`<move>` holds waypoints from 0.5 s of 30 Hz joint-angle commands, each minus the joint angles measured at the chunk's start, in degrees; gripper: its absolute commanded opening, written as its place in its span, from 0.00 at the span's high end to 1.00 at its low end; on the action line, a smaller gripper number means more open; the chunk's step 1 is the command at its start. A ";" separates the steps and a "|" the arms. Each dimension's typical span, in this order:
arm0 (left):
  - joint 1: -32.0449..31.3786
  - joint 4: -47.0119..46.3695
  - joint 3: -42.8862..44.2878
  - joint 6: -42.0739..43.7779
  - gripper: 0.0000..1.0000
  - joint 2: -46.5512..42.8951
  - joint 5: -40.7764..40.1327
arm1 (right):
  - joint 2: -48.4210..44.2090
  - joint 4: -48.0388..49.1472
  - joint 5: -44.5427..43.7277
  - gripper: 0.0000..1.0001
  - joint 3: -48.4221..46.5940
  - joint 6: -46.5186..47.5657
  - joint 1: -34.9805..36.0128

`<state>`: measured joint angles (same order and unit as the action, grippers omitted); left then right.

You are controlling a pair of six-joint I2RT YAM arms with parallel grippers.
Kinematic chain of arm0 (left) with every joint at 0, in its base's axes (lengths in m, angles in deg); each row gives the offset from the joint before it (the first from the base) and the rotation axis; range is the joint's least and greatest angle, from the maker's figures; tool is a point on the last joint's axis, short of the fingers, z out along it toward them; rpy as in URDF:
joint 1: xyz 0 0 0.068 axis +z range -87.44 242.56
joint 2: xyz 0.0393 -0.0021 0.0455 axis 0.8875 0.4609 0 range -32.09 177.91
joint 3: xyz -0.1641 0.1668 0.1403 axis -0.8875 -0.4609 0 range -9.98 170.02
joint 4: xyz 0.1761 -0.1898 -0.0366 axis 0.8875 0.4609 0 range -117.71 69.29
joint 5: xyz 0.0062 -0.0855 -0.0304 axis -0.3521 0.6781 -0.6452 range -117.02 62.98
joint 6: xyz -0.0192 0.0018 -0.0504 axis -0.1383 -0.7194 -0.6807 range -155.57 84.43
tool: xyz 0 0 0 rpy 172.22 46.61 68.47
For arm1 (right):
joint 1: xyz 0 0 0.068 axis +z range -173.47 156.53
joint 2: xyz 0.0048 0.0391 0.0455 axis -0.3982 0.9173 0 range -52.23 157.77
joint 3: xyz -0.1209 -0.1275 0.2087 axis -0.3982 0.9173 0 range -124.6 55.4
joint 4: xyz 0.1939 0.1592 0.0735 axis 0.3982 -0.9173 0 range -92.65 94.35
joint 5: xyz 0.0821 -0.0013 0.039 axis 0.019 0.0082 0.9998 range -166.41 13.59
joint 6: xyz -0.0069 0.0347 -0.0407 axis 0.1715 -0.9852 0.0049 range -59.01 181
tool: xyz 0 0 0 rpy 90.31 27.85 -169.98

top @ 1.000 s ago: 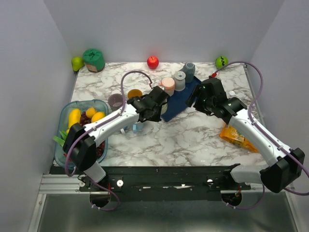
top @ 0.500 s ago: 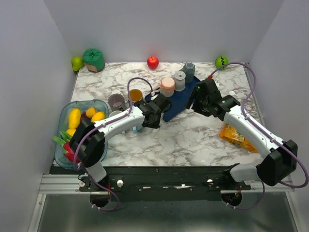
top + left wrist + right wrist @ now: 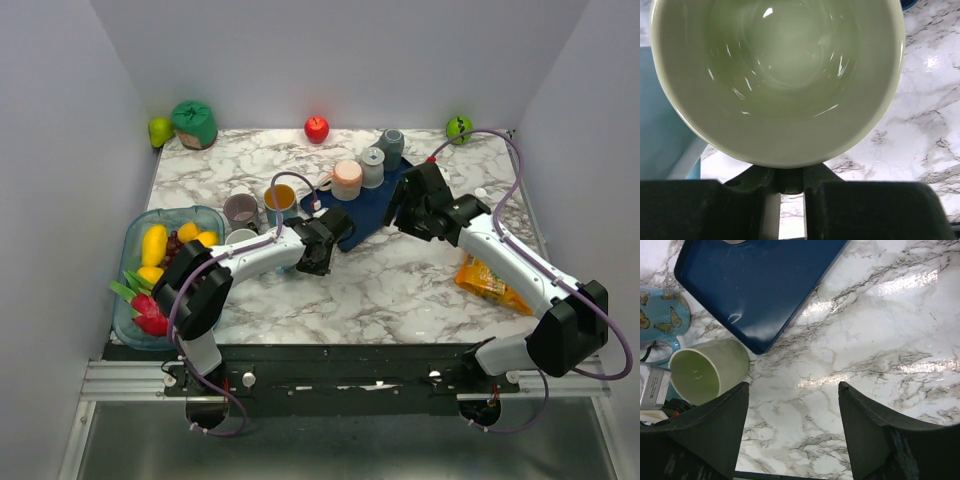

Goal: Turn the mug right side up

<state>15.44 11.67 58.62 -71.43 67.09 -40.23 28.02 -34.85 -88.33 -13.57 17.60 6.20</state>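
Logging left gripper (image 3: 790, 184): fingers near-closed under the mug (image 3: 775, 75) rim; I cannot tell if grasping. Mug upright on table (image 3: 880, 340), beside blue tray (image 3: 765, 280). Right gripper (image 3: 792, 387) spread wide. Risk: shallow hold lets the mug tip.

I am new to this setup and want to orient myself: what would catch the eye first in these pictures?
The pale green mug fills the left wrist view, its mouth toward the camera, pinched at the handle by the left gripper. Beside it lies a dark blue tray, and the right gripper hangs open over the marble table.
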 commanded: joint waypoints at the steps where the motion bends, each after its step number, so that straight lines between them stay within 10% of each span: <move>1: -0.35 -4.13 -1.10 -0.53 0.67 -1.52 0.03 | -0.53 -0.88 -1.08 0.21 -0.90 -0.81 0.12; 15: -0.35 0.61 3.38 0.61 0.29 -7.94 -3.13 | -3.96 -1.58 -0.91 0.21 -0.55 -0.99 0.04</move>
<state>15.38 10.14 58.16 -71.58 64.18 -40.30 26.66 -34.93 -88.31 -13.57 17.27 6.20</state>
